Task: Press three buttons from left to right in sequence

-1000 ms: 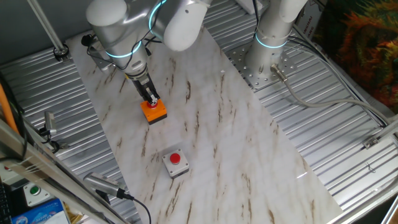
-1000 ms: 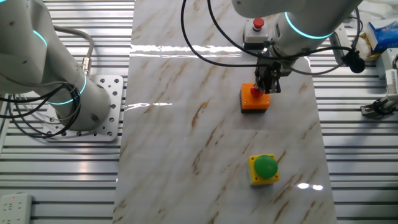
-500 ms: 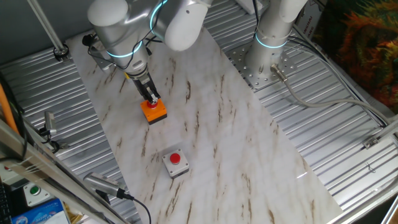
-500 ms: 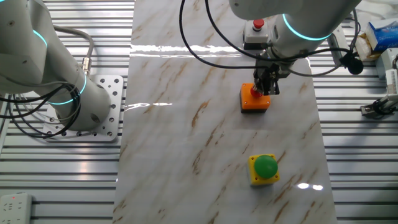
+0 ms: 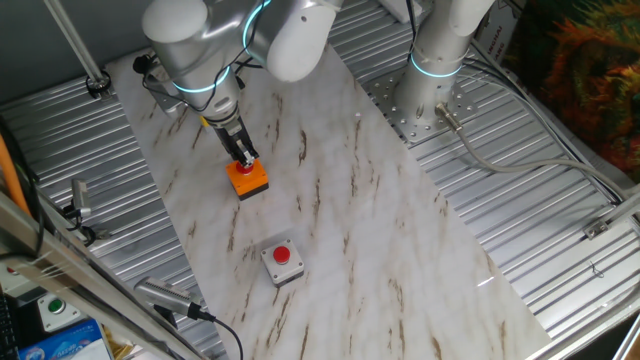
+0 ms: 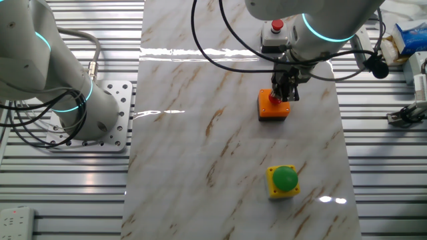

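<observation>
1. Gripper is down on the orange box's red button, fingertips touching or right at the cap. Whether the fingers are together or apart I cannot tell; no view shows a gap or contact between the tips.
2. Orange box sits mid-slab on the marble-pattern board — in the view from the other side the gripper covers most of its button and only the box shows clearly.
3. Yellow box with green button is at the near end of the board in that view, well apart from the arm. It is not visible in the other view, hidden behind the arm.
4. Light-grey box with red button sits at the other end of the row, untouched right now, well apart from the orange one; in the other view it peeks out behind the arm.
5. Step, as a judgement: middle press in hand, grey box left to do.
6. Risks:
   - tips look off-centre on the cap, so they could slide off or tilt and shove the loose box sideways
   - too shallow a push, so the button does not register
   - lifting out at an angle could drag the box out of line
   - the white box with green button at the table edge by the blue packaging is a decoy — moving there would be wrong.
</observation>
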### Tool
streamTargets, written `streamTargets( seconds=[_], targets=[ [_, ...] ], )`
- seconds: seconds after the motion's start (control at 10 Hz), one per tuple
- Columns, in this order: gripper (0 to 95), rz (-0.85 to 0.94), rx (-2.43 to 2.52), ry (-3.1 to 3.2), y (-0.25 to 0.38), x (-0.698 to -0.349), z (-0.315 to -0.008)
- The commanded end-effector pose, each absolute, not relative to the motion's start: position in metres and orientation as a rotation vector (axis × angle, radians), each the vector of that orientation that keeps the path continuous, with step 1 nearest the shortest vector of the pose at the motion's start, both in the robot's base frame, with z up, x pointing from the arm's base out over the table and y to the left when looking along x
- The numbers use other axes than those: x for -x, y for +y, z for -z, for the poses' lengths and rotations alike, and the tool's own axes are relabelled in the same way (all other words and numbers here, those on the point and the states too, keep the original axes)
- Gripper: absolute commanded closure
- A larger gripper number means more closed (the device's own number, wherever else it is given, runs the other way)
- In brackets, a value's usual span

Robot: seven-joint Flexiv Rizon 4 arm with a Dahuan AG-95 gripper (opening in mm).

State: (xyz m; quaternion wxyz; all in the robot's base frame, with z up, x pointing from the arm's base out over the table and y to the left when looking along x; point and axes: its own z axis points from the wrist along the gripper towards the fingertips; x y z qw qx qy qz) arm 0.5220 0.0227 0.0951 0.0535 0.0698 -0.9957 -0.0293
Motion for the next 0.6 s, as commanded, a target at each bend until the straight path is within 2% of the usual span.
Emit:
streamTargets(
  seconds=[0.1, 0.6],
  targets=[
    [95.0, 0.088, -0.213, -3.025, 0.0225, -0.522, -0.0952],
    [95.0, 0.085, -0.232, -3.024, 0.0202, -0.5214, -0.0932]
  ],
)
